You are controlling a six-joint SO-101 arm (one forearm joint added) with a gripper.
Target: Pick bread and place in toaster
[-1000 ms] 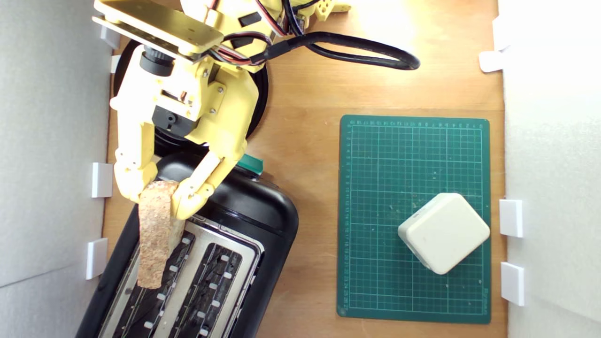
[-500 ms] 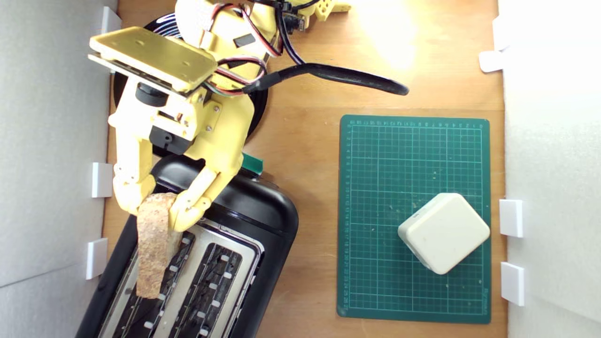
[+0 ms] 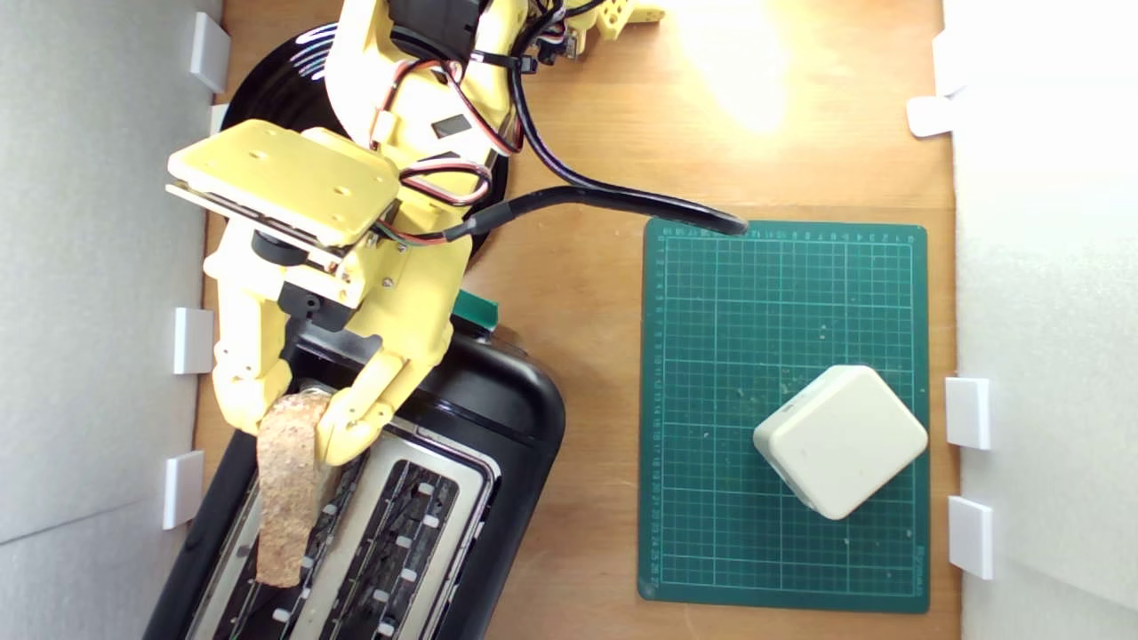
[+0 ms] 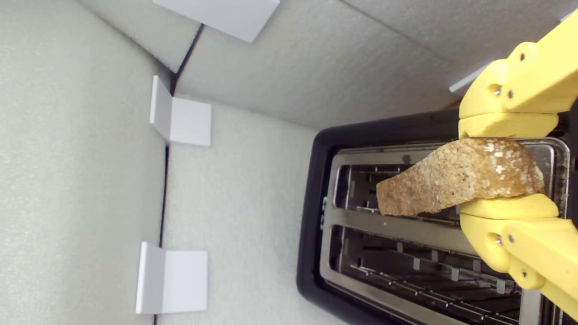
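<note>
Wrist view: gripper [image 4: 505, 164] clamped on the crusty end of the bread [image 4: 456, 183], hanging right over one toaster [image 4: 406, 230] slot, not dropped in yet. Pick looks done; lowering and letting go still left. Farther off, just foam walls.

**Wooden desk and what rests on it**

The wooden desk [image 3: 578, 160] carries a black toaster [image 3: 498, 391] at the exterior view's lower left, a round black plate [image 3: 284, 84] above it, and a green cutting mat [image 3: 711, 311] at the exterior view's right. The arm's black cable [image 3: 622, 200] hangs in the air above the wood and the mat's upper corner. White foam walls [image 3: 89, 267] with white brackets [image 3: 192, 340] flank both sides.
</note>
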